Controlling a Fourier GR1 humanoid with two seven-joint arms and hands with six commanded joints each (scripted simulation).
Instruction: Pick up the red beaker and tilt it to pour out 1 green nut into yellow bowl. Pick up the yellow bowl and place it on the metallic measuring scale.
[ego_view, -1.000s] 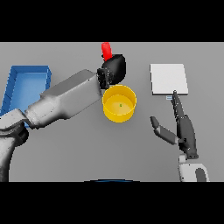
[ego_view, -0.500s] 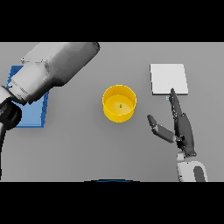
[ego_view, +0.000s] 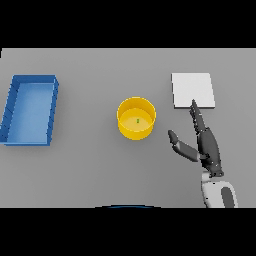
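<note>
Fingers of my right hand (ego_view: 206, 145) lie straight and spread, thumb apart, holding nothing, just right of the yellow bowl (ego_view: 136, 118). My left arm, which was over the table a moment ago, has swung out of view along with the red beaker. A small green speck, probably the nut (ego_view: 137, 120), sits in the bowl, so pouring looks finished and the bowl's lift to the metallic measuring scale (ego_view: 193, 90) beyond my fingertips remains.

even, flat light is falling across the grey table (ego_view: 90, 165); shadows are barely showing, nothing is glaring, and edges are staying undistorted.
</note>
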